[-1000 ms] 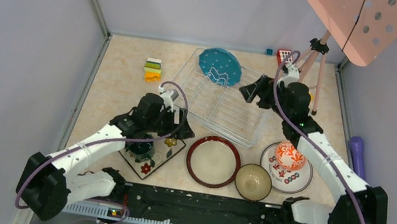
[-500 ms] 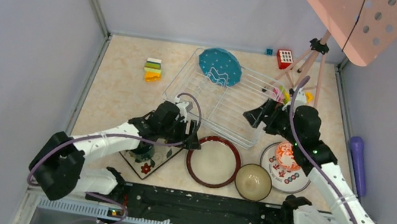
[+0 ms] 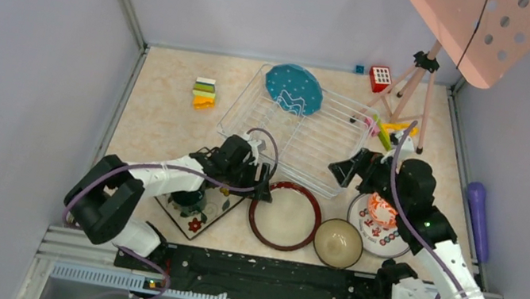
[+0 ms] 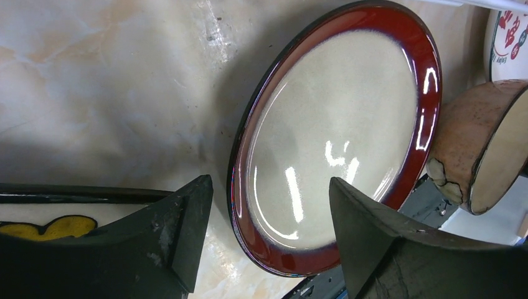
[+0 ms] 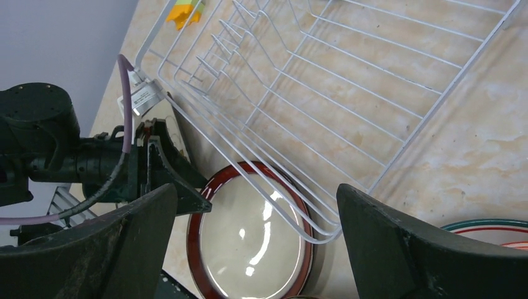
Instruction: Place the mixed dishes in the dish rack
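the left fingers (image 4: 187, 218) stand apart, and the rim of the brown-rimmed cream plate (image 4: 336, 137) shows between them. the plate lies flat on the surface (image 3: 165, 101) at lower centre of the top view, just below the dish rack (image 3: 310, 137). the right fingers (image 5: 398, 243) are spread wide, holding nothing, above the rack's lower right corner. the blue polka-dot plate (image 3: 293, 88) stands in the rack's upper end.

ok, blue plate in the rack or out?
In. The blue plate leans inside the rack's far corner, within its wire rim.
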Motion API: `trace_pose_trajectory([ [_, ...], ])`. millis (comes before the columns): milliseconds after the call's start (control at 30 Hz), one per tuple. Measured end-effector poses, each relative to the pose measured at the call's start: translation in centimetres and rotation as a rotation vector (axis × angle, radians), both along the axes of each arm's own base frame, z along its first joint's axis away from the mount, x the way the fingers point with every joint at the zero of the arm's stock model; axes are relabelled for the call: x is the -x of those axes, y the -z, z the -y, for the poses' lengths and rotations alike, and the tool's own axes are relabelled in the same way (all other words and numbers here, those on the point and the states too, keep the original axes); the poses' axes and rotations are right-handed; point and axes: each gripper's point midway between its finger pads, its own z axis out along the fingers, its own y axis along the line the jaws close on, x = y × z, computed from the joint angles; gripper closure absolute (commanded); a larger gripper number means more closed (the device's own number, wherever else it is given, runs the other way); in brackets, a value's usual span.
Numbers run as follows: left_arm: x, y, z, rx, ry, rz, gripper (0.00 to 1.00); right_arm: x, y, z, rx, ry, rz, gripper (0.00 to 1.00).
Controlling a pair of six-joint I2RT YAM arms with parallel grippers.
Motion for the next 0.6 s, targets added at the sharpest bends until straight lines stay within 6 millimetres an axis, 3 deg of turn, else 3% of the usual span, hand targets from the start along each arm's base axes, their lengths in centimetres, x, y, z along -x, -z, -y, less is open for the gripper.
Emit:
trace_pose_trajectory([
  [133, 0.4, 0.3, 0.3, 0.009, 0.024, -0.022, 0.28, 0.1, 0.1, -0.1, 0.004, -0.010, 0.001, 0.03],
  [267, 0.7, 0.5, 0.4, 0.016, 0.037, -0.036, 0.39, 0.3, 0.1, -0.4, -0.005, -0.033, 0.002, 0.03],
  [433, 0.3, 1.2, 0.9, 0.020, 0.056, -0.037, 0.46, 0.5, 0.2, -0.7, -0.013, -0.054, -0.002, 0.03],
  [533, -0.3, 1.5, 1.2, 0.021, 0.061, -0.024, 0.56, 0.6, 0.2, -0.9, -0.018, -0.063, 0.003, 0.03],
  [600, -0.6, 1.7, 1.3, 0.019, 0.061, -0.016, 0.71, 0.5, 0.0, -1.0, -0.024, -0.067, 0.011, 0.03],
])
